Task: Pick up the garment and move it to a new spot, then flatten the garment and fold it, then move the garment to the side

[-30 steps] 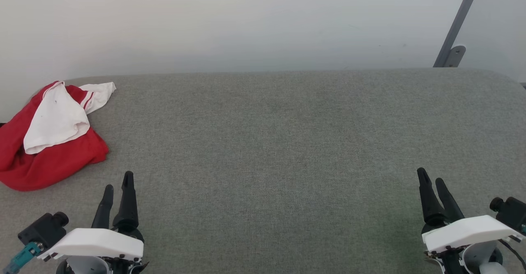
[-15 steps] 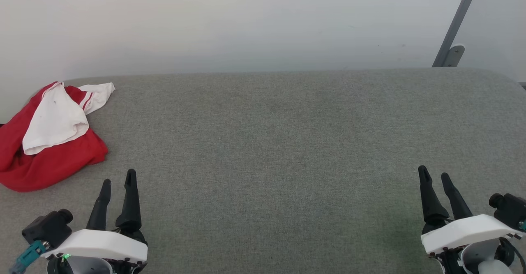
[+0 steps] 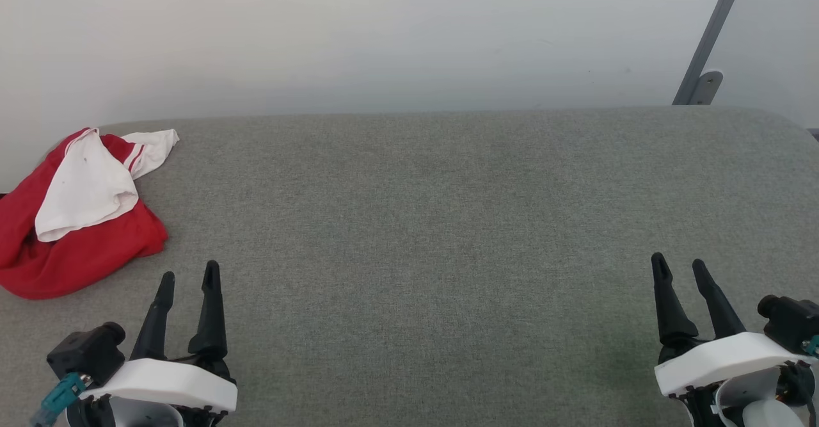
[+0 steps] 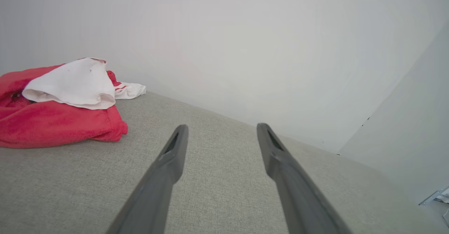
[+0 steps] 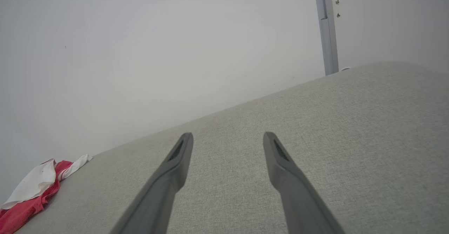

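the garment (image 3: pixel 77 222) lies crumpled at the far left end of the grey padded table (image 3: pixel 416 222), close to the wall (image 3: pixel 384 30), and its red body reaches the left border of the head view. a white piece lies over the red cloth, and a white sleeve with red stripes points toward the wall. whether the bigger white piece is the other sleeve or the inside of the shirt, i cannot tell surely.

the left gripper (image 3: pixel 187 276) hangs near the heap, on the robot's side of it and a little to the right, not touching. its two fingers stand apart with nothing between them. the right gripper (image 3: pixel 678 265) is well apart at the other end of the table, its fingers also spread and empty.

the cloth looks thin, soft and light — it should sag and trail when lifted, not keep a shape. i judge the best hold is a pinch on the red edge nearest the left gripper, or on the free sleeve, so that the layers fall open.

the left wrist view shows the heap from low down — the height of its folds, which the head view flattens. the right wrist view shows it small and far, and also a grey metal post (image 5: pixel 326 27) on the wall.
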Robot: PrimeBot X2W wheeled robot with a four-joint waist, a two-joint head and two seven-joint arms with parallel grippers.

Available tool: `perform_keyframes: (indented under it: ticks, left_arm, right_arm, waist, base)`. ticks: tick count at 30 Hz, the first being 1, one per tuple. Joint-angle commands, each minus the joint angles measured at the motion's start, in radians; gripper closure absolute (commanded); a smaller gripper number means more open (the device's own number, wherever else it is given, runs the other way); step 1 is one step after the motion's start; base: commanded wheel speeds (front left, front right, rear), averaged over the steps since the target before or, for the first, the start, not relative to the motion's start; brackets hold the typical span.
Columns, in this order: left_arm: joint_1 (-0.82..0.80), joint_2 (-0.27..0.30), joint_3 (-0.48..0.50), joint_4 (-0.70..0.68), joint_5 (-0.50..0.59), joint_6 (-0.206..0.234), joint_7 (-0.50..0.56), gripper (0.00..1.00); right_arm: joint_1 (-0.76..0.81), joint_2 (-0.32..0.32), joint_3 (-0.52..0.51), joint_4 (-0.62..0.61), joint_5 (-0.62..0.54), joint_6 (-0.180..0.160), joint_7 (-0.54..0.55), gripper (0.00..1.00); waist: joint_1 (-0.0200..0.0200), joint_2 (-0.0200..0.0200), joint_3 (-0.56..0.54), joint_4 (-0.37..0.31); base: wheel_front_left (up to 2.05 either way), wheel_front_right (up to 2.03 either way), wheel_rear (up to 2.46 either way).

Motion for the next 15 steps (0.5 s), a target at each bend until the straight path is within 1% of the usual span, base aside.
perform_keyframes:
  ticks: [1,5,15]
  left_arm:
    - [-0.008,0.006,-0.002,-0.009,0.031,-0.008,-0.010,0.00]
    - [-0.007,0.010,-0.007,-0.011,0.073,-0.009,-0.021,0.00]
    - [-0.008,0.022,-0.019,-0.009,0.136,-0.014,-0.044,0.00]
  right_arm:
    - [-0.018,-0.006,0.003,-0.013,-0.020,0.002,-0.011,0.00]
    - [-0.015,-0.009,0.005,-0.016,-0.065,0.002,-0.022,0.00]
    - [-0.018,-0.019,0.014,-0.024,-0.137,0.002,-0.045,0.00]
  waist:
    - [0.0000,0.0000,0.000,0.000]
    - [0.0000,0.0000,-0.002,0.000]
    - [0.0000,0.0000,-0.003,0.000]
  base:
    - [0.00,0.00,0.00]
    - [0.00,0.00,0.00]
    - [0.00,0.00,0.00]
